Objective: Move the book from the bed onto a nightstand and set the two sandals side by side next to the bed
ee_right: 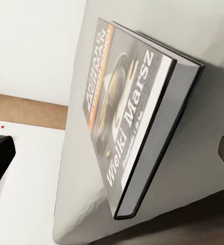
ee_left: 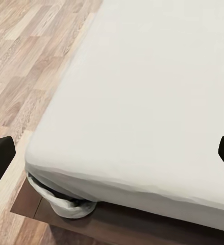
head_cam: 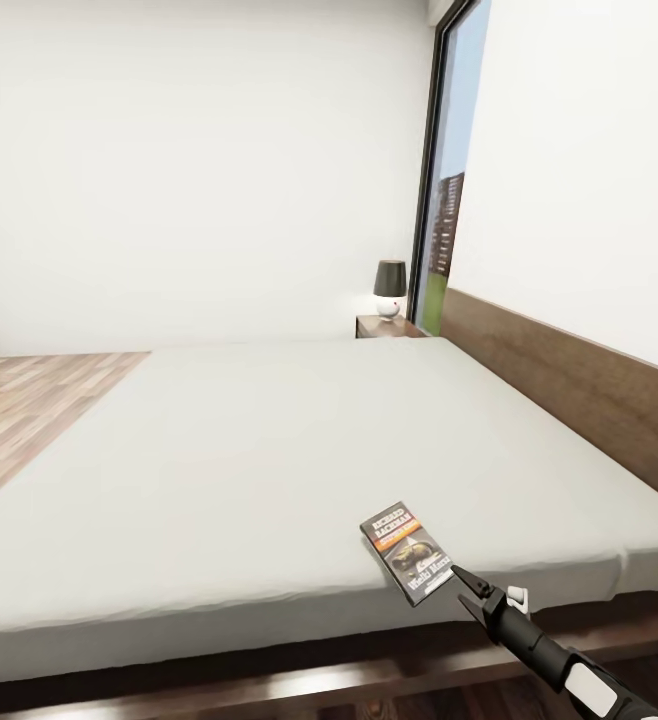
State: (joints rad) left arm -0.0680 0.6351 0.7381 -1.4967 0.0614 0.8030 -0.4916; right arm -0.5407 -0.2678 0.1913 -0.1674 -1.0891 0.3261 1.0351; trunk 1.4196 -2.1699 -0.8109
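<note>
Book (head_cam: 407, 551): we find it flat on the bed (head_cam: 269, 440) — lower right of frame.
Right gripper (head_cam: 469, 590): fingers spread wide, empty, just short of the book.

One bed (head_cam: 269, 450), one book (head_cam: 406, 550), one nightstand (head_cam: 389, 326), one lamp (head_cam: 390, 287), one window (head_cam: 447, 180), one gripper (head_cam: 465, 587).
</note>
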